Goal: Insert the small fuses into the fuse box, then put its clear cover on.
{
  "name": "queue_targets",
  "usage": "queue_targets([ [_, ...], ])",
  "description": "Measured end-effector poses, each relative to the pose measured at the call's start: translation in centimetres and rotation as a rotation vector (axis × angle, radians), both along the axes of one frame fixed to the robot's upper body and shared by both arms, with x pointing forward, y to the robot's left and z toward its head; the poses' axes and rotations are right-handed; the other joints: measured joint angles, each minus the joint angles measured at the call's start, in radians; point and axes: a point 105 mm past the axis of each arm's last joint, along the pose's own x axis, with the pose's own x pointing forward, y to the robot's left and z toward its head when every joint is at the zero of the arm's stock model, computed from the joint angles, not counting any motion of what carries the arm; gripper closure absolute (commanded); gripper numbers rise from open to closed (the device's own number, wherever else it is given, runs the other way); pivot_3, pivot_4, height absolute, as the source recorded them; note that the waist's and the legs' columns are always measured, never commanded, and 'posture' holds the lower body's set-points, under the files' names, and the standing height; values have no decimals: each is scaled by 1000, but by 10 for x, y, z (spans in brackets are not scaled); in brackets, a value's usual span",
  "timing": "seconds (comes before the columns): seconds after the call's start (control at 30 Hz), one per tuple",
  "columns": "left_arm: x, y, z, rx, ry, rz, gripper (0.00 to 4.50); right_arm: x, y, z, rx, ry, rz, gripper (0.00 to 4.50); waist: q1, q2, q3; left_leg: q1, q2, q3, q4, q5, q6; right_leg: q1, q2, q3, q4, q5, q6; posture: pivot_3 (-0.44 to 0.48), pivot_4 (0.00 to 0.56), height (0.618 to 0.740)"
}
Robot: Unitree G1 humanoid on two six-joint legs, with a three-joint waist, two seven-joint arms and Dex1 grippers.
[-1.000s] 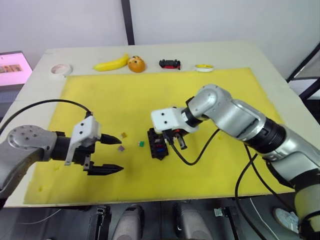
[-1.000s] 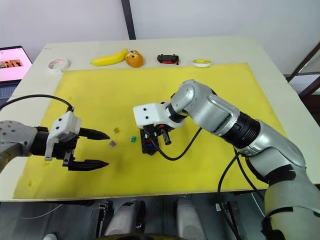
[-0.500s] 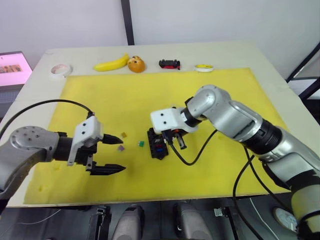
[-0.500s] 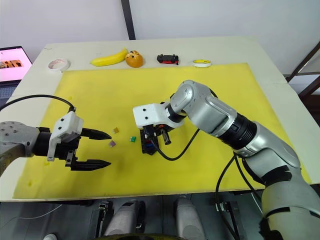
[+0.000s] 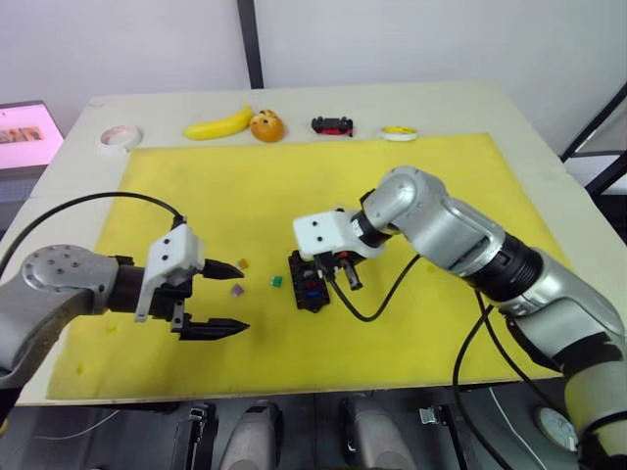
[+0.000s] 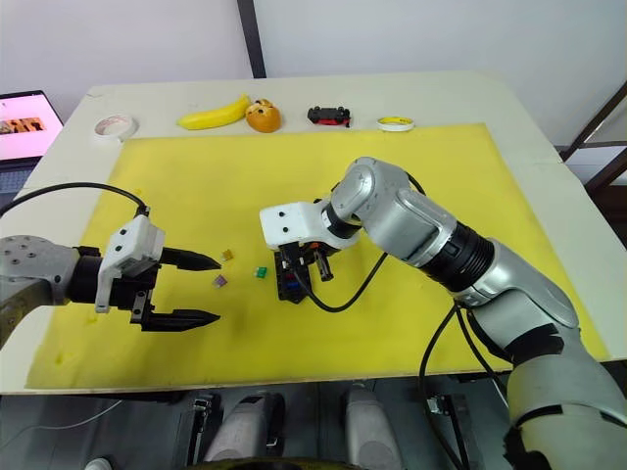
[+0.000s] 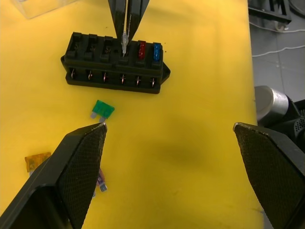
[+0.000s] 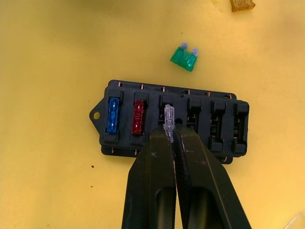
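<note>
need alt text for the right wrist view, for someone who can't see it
The right end effector pinches a clear fuse over a slot of the black fuse box, beside a red fuse and a blue fuse already seated. A green fuse lies loose on the yellow mat.

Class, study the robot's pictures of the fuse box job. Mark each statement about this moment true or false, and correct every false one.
1. The right gripper pinches a pale clear fuse over the fuse box. True.
2. The blue fuse and red fuse lie loose on the mat. False: both sit in slots of the box.
3. The left gripper is open and holds nothing. True.
4. The green fuse is already slotted in. False: it lies on the yellow mat beside the box.
</note>
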Motion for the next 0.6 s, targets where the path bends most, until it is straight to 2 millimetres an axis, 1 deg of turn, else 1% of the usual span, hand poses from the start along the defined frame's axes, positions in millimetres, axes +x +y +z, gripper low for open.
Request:
queue_targets([
  [0.27, 3, -4, 2, -28, -25, 4, 25, 0, 0, -1, -9, -3, 6, 4500, 0, 0, 0, 0, 0, 0, 6, -1, 1, 0, 0, 0, 7, 0, 0, 0, 150, 740],
  [0.6, 3, -8, 4, -33, -38, -9, 25, 0, 1, -2, -16, -10, 10, 4500, 0, 0, 0, 0, 0, 0, 8, -1, 1, 0, 0, 0, 8, 0, 0, 0, 150, 740],
])
